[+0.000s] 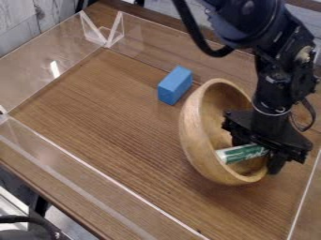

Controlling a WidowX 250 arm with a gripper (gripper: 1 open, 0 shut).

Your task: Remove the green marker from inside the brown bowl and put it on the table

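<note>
Black robot gripper (266,148) over the right part of the brown bowl (216,131), coming in from upper right. Bowl tipped up on its side, opening turned toward the gripper, near wall raised and facing left. Green marker (238,153) inside the bowl, low in the opening, lying at a slant, white barrel with green print. Print too small and blurred to read; no brand to give. Right end of marker goes in among the gripper fingers. Fingers wide apart around that end, gap between them wide; no firm hold, just contact or not, cannot tell. Gripper also right up against the bowl's right side, overlapping it in view.

Blue block (175,85) on the table (107,108), behind the bowl and to its left in view, apart from it, plain faces, no writing seen. Table is brown wood grain, clear low walls along the edges. Clear plastic piece (103,30) at far left corner. Black cable (32,223) at lower left edge. Arm (257,33) black, no readable label.
</note>
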